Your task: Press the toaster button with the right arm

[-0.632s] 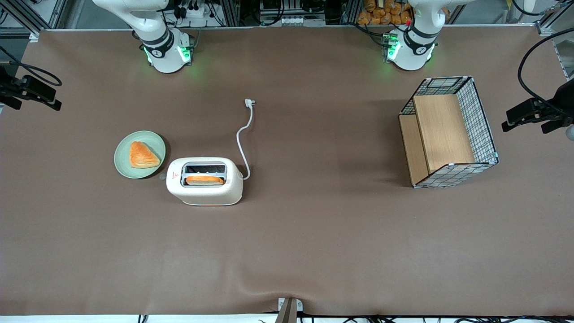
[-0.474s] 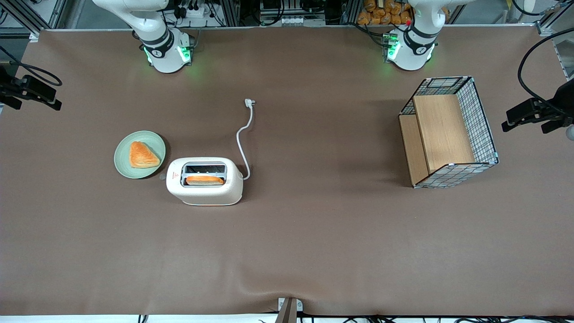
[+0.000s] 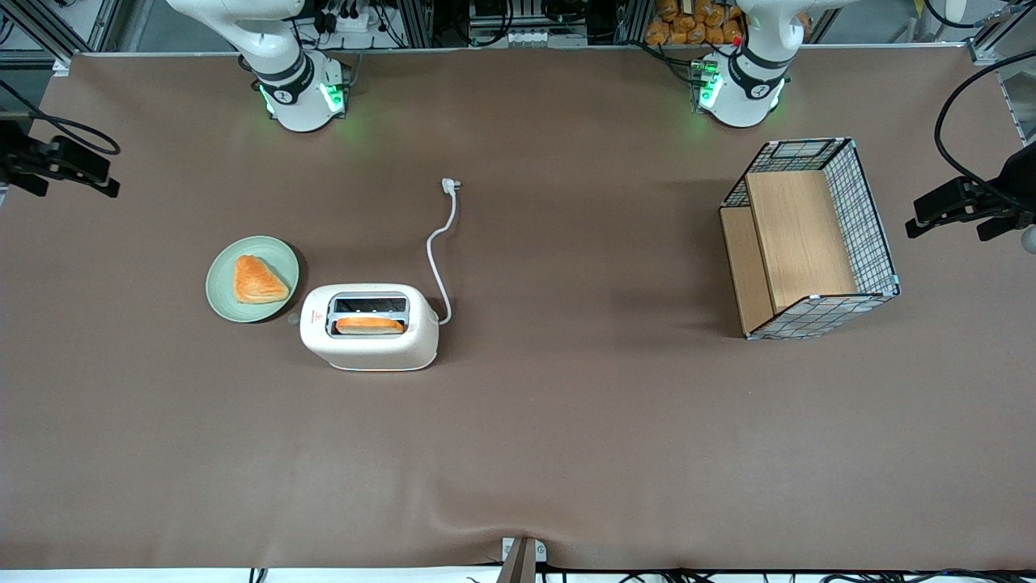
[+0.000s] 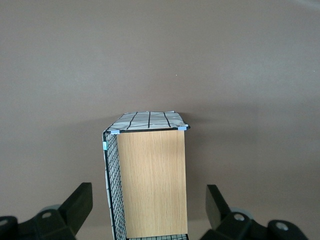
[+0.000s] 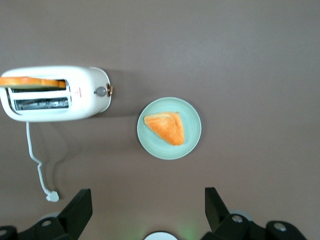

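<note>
The cream-white toaster [image 3: 369,327] [image 5: 54,93] stands on the brown table with a slice of toast [image 3: 369,325] in the slot nearer the front camera. Its small grey button [image 3: 293,318] [image 5: 101,91] sticks out of the short end that faces the green plate. The right arm's black gripper [image 3: 61,162] [image 5: 147,197] hangs high above the table's edge at the working arm's end, well apart from the toaster. Its fingers [image 5: 80,207] stand wide open with nothing between them.
A green plate [image 3: 225,301] [image 5: 192,142] with a triangular pastry [image 3: 257,280] lies beside the toaster's button end. The white cord and plug [image 3: 450,185] trail from the toaster toward the arms' bases. A wire basket with wooden shelves [image 3: 809,239] stands toward the parked arm's end.
The right arm's gripper has shifted slightly inward over the table edge, toward the toaster's side. The toaster, plate and basket have not moved.
</note>
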